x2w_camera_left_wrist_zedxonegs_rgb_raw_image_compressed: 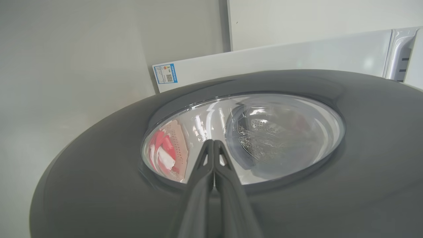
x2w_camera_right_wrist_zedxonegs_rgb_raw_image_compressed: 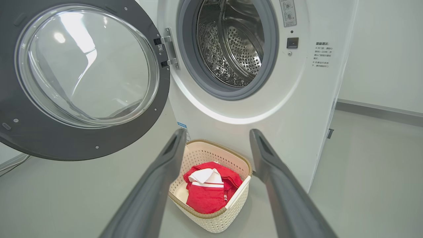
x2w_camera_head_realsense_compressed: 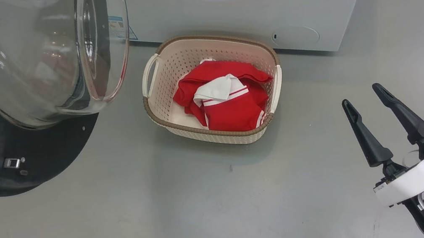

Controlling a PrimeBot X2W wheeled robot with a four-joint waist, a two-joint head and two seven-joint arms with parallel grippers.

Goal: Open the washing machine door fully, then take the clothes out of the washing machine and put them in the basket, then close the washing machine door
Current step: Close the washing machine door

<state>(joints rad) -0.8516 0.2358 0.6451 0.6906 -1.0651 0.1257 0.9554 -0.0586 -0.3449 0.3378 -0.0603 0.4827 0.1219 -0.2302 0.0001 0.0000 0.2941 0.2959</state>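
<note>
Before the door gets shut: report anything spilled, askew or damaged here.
Nothing stands out. The clothes lie bundled inside the basket, which stands upright on the floor before the washing machine. The washing machine door hangs open on its hinge.

Head, looking down, and right wrist share the basket [x2w_camera_head_realsense_compressed: 201, 52].

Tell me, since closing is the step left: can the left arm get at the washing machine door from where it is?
Probably yes. The shut left tool points straight at the outer face of the washing machine door, with nothing between them; whether it touches I cannot tell.
</note>
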